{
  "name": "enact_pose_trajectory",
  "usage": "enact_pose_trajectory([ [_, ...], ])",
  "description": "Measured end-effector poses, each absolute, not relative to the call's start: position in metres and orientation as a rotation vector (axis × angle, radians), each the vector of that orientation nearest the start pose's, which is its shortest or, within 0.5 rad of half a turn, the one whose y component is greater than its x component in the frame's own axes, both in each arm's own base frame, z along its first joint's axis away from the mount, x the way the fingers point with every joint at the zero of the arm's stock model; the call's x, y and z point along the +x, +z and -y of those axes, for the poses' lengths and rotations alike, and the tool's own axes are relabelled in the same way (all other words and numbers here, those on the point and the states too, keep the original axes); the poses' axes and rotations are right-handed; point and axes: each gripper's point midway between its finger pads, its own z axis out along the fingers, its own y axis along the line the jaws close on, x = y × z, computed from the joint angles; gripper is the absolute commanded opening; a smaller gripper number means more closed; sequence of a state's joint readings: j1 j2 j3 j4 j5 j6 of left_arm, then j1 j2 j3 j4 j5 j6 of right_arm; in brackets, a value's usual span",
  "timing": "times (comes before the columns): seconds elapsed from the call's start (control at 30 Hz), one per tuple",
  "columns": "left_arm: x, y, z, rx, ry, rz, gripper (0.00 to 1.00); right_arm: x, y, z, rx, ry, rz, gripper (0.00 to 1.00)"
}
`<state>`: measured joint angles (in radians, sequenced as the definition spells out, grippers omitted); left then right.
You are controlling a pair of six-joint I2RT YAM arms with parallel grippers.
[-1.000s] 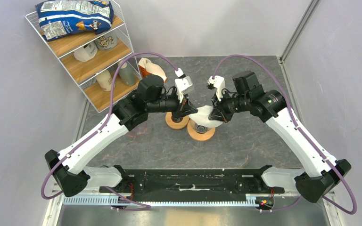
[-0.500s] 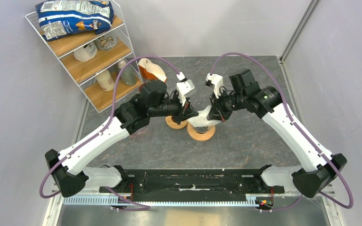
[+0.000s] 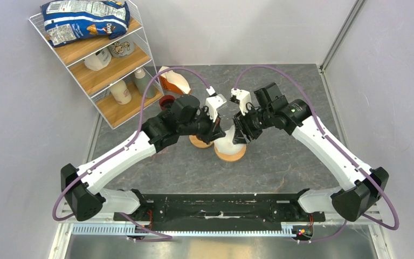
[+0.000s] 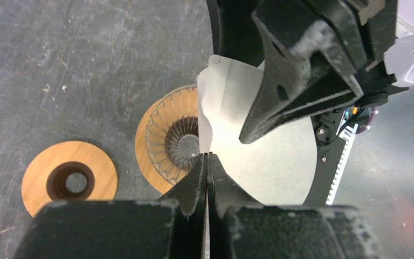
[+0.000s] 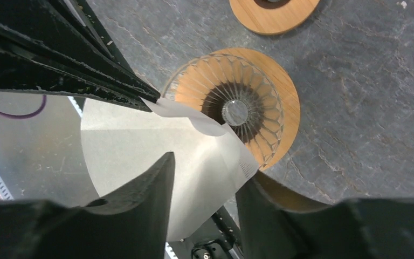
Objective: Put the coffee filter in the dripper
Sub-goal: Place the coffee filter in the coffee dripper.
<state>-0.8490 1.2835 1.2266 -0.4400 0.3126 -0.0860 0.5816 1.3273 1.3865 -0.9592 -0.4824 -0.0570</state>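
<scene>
**Filter pinched over the dripper, much of both hidden**

From overhead you see little of the dripper. Only the near arc of its wooden collar shows, and the glass lies under the coffee filter and the two end effectors. No view lets you tell whether the paper touches the glass. In the right wrist view the filter's near edge is cut off behind the fingers. In the left wrist view the right arm's finger covers part of it.

The left end effector is clenched on one edge of the filter, with the paper nipped between its tips. The right end effector is released, its jaws apart and the paper spanning the gap beyond them.

The filter is a flat, cream-white fan with one straight crease and a small flap curled over near the pinched corner. It hangs over the dripper's ribbed glass and covers one side of it. A bare wooden ring lies just left of the dripper on the grey surface, not touching it.
</scene>
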Motion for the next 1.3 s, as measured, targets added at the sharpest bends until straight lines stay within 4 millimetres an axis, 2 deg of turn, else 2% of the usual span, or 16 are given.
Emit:
enact_pose_trajectory([
  [0.1, 0.212, 0.248, 0.327, 0.986, -0.873, -1.97, 0.02, 0.215, 0.227, -0.232, -0.976, 0.787, -2.335, 0.67],
  [0.27, 0.215, 0.229, 0.33, 0.971, -0.87, -2.04, 0.02, 0.222, 0.226, -0.231, -0.95, 0.75, -2.334, 0.83],
  [0.33, 0.217, 0.224, 0.33, 0.96, -0.857, -2.058, 0.18, 0.224, 0.228, -0.23, -0.937, 0.739, -2.333, 0.85],
  [0.47, 0.22, 0.219, 0.329, 0.943, -0.833, -2.082, 0.63, 0.228, 0.234, -0.231, -0.917, 0.733, -2.315, 0.92],
  [0.53, 0.222, 0.219, 0.325, 0.92, -0.84, -2.097, 0.79, 0.229, 0.238, -0.23, -0.903, 0.725, -2.306, 0.93],
  [0.6, 0.226, 0.227, 0.321, 0.883, -0.881, -2.089, 0.87, 0.23, 0.243, -0.228, -0.887, 0.725, -2.293, 0.94],
  [0.73, 0.237, 0.263, 0.291, 0.757, -0.915, -1.981, 0.89, 0.229, 0.262, -0.22, -0.816, 0.735, -2.252, 0.96],
  [0.83, 0.221, 0.296, 0.275, 0.747, -0.955, -1.852, 0.88, 0.226, 0.276, -0.216, -0.783, 0.746, -2.212, 0.96],
  [0.93, 0.205, 0.308, 0.267, 0.757, -0.978, -1.788, 0.83, 0.223, 0.282, -0.215, -0.76, 0.761, -2.201, 0.97],
  [0.97, 0.201, 0.303, 0.263, 0.758, -0.979, -1.789, 0.8, 0.224, 0.284, -0.215, -0.751, 0.764, -2.2, 0.97],
  [1.03, 0.193, 0.281, 0.257, 0.757, -0.975, -1.827, 0.76, 0.226, 0.288, -0.214, -0.723, 0.771, -2.201, 0.97],
  [1.1, 0.184, 0.244, 0.249, 0.755, -0.97, -1.906, 0.74, 0.228, 0.291, -0.211, -0.688, 0.774, -2.204, 0.97],
  [1.2, 0.166, 0.175, 0.233, 0.727, -0.95, -2.069, 0.72, 0.23, 0.296, -0.204, -0.617, 0.778, -2.212, 0.97],
  [1.3, 0.153, 0.13, 0.223, 0.706, -0.922, -2.183, 0.72, 0.229, 0.303, -0.193, -0.556, 0.768, -2.205, 0.97],
])
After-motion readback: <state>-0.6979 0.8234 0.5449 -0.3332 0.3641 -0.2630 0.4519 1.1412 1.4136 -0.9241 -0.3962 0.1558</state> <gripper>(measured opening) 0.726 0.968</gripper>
